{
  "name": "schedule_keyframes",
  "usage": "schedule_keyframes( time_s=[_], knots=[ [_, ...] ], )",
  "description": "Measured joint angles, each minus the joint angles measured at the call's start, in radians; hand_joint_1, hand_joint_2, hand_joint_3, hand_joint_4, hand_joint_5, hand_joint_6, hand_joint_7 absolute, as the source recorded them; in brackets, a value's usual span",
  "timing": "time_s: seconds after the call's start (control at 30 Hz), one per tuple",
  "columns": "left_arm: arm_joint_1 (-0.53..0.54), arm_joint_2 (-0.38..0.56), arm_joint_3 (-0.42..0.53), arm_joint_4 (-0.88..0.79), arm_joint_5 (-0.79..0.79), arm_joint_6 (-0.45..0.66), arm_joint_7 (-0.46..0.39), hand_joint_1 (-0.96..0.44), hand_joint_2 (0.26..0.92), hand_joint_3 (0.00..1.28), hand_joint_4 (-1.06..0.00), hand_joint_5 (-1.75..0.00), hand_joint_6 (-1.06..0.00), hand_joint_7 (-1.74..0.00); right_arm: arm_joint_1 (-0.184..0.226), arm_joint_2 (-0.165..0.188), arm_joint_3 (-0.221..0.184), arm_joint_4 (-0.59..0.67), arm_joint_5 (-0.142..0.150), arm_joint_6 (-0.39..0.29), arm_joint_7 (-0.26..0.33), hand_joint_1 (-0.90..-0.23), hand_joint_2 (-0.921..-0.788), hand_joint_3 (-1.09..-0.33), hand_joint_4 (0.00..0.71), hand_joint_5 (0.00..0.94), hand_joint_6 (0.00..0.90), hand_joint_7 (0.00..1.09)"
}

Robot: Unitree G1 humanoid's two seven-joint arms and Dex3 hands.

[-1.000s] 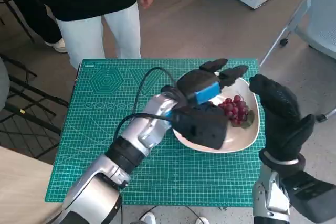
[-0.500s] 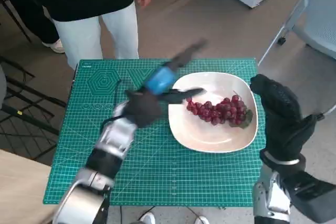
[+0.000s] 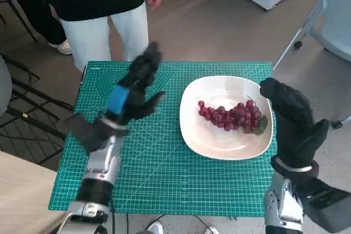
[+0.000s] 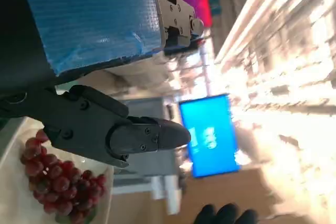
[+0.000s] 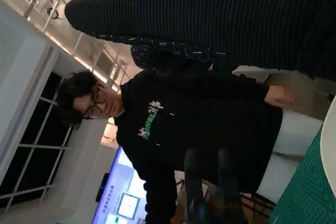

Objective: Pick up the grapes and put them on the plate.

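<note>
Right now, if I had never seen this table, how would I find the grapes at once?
Look at the small table covered by a green cutting mat. On its right half sits a white plate, beside the gloved right hand. The grapes lie on that plate, a dark red bunch with a bit of green leaf at one end, the only food there.

Grapes (image 3: pixel 231 117) lay on the white plate (image 3: pixel 219 143), frame right; my left hand (image 3: pixel 133 90) hovered empty, centre-left; my right hand (image 3: pixel 290 114) at plate's right edge.
</note>
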Motion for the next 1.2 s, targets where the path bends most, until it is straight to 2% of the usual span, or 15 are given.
schedule_keyframes(
  time_s=[0.3,0.7,1.2],
  knots=[
    [0.057,-0.027,0.058,-0.01,-0.08,-0.038,-0.074,-0.52,0.921,0.38,-0.19,-0.04,-0.24,-0.04,-0.02,0.0,0.004,0.011,-0.015,0.001,0.0,-0.464,-0.921,-0.532,0.359,0.005,0.134,0.41],
    [0.089,-0.052,0.069,-0.016,-0.069,-0.062,-0.075,-0.52,0.921,0.35,-0.23,-0.02,-0.27,-0.03,-0.029,0.0,0.005,0.019,-0.012,0.011,0.006,-0.471,-0.921,-0.489,0.386,0.007,0.214,0.36],
    [0.112,-0.053,0.072,-0.024,-0.071,-0.044,-0.076,-0.51,0.921,0.33,-0.24,-0.01,-0.28,-0.02,-0.028,-0.001,0.006,0.013,0.001,0.021,0.023,-0.465,-0.921,-0.484,0.378,0.0,0.19,0.32]
  ],
)
